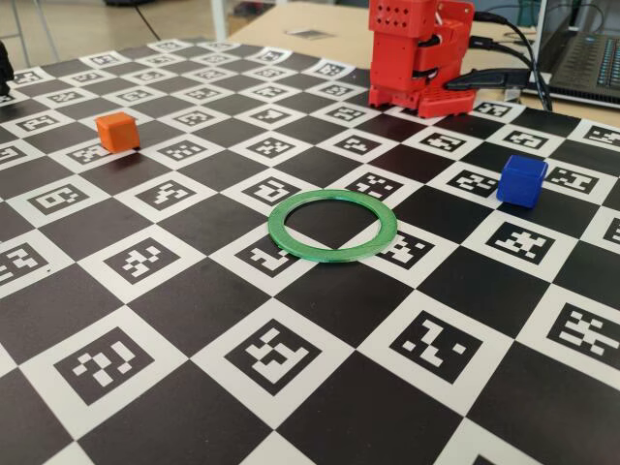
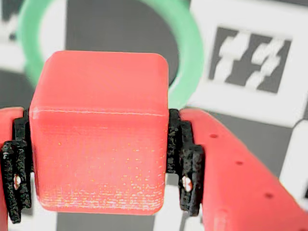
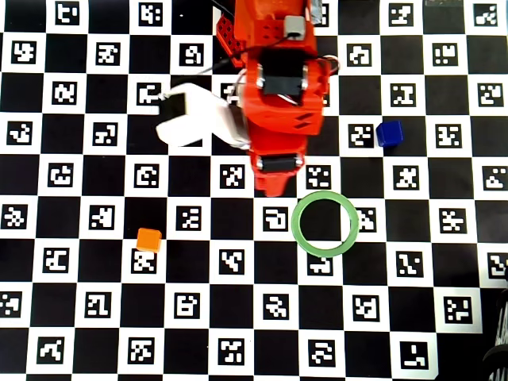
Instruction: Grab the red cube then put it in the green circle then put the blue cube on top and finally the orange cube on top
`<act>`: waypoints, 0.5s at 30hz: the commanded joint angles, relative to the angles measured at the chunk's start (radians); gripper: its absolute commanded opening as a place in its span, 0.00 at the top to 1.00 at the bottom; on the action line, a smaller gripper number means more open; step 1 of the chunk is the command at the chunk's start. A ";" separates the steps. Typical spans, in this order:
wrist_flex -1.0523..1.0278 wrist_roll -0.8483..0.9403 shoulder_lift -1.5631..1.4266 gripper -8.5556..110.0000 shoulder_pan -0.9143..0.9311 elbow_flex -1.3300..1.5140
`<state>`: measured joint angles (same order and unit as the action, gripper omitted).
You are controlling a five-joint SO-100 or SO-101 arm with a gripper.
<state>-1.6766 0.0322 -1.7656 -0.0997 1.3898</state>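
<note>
In the wrist view the red cube (image 2: 98, 134) fills the space between the black pads (image 2: 187, 168) of my gripper (image 2: 98, 154), which is shut on it. The cube hangs above the board, just short of the green circle (image 2: 190, 53). The circle (image 1: 332, 225) lies flat with nothing inside it. From overhead, the arm (image 3: 278, 119) ends just left of the green circle (image 3: 324, 222) and hides the gripper and the red cube. The blue cube (image 1: 522, 180) (image 3: 389, 133) and the orange cube (image 1: 117, 131) (image 3: 148, 239) sit on the board, far apart.
A black-and-white checkerboard mat (image 1: 194, 320) with printed markers covers the table. The arm's red base (image 1: 417, 48) stands at the far edge in the fixed view, with a laptop (image 1: 586, 48) and cables behind it. A white part (image 3: 186, 119) juts out beside the arm.
</note>
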 commanded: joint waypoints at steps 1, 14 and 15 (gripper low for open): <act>0.018 -0.072 0.074 0.90 -0.087 -0.140; 0.140 -0.284 0.377 0.89 -0.247 -0.245; 0.153 -0.299 0.396 0.89 -0.256 -0.239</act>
<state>-1.5601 -0.2224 -1.3744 -0.3252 1.2180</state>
